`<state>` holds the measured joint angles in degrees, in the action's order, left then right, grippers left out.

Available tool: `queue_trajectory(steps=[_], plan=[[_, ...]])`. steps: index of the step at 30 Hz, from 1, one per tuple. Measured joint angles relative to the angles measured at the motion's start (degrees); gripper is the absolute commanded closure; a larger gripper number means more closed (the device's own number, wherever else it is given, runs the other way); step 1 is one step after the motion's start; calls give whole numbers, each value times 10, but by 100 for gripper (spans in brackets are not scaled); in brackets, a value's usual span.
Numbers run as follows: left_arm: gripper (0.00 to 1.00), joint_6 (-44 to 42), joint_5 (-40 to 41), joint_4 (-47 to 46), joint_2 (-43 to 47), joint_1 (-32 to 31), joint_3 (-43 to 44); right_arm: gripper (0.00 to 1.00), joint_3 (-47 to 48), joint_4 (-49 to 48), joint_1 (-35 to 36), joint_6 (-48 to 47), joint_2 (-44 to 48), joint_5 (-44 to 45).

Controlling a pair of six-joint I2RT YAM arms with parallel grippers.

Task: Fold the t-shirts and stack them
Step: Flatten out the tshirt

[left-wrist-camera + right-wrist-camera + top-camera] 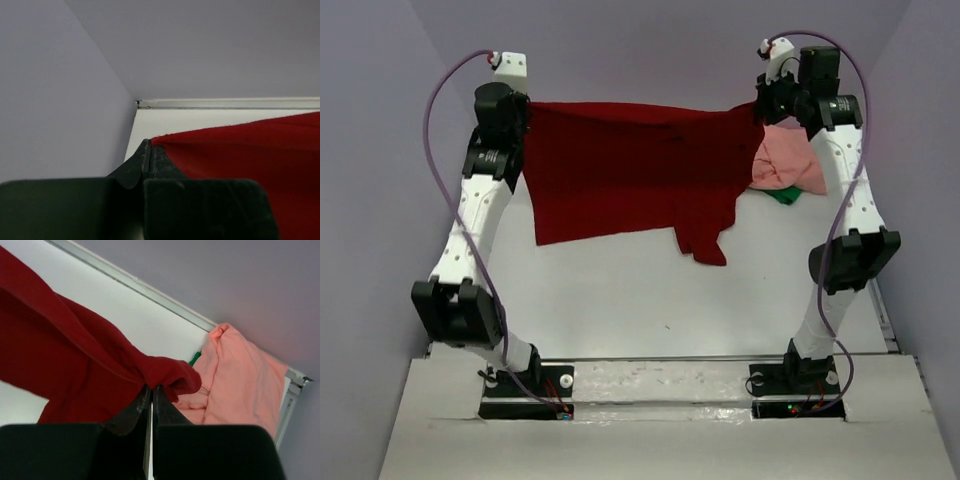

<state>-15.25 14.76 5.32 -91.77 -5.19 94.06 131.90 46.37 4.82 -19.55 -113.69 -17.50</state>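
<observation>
The dark red t-shirt (630, 165) hangs stretched between my two grippers at the back of the table, its lower part trailing onto the white surface. My left gripper (523, 112) is shut on its left corner (165, 142). My right gripper (760, 112) is shut on its bunched right corner (165, 375). The salmon pink t-shirt (785, 165) lies crumpled at the back right, just behind the right gripper; it also shows in the right wrist view (240, 385). A bit of green fabric (783, 196) pokes out beside it (195, 358).
The white table (640, 300) is walled by pale purple panels on the left, back and right. A metal rail (225, 103) runs along the back edge. Purple cables loop off both arms.
</observation>
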Motion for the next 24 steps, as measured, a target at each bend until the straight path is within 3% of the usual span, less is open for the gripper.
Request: queue_trajectory(steps=[8, 14, 19, 24], plan=[[100, -12, 18, 1, 238, 0, -32, 100, -61, -7, 0, 0, 208, -5], [100, -9, 0, 33, 364, 0, -123, 100, -189, -16, 0, -2, 382, -4], [100, -7, -32, 79, 424, 7, -190, 100, -257, -16, -5, -2, 452, 6], [100, -7, -40, 97, 422, 21, -188, 100, -266, -9, -16, -2, 462, 10]])
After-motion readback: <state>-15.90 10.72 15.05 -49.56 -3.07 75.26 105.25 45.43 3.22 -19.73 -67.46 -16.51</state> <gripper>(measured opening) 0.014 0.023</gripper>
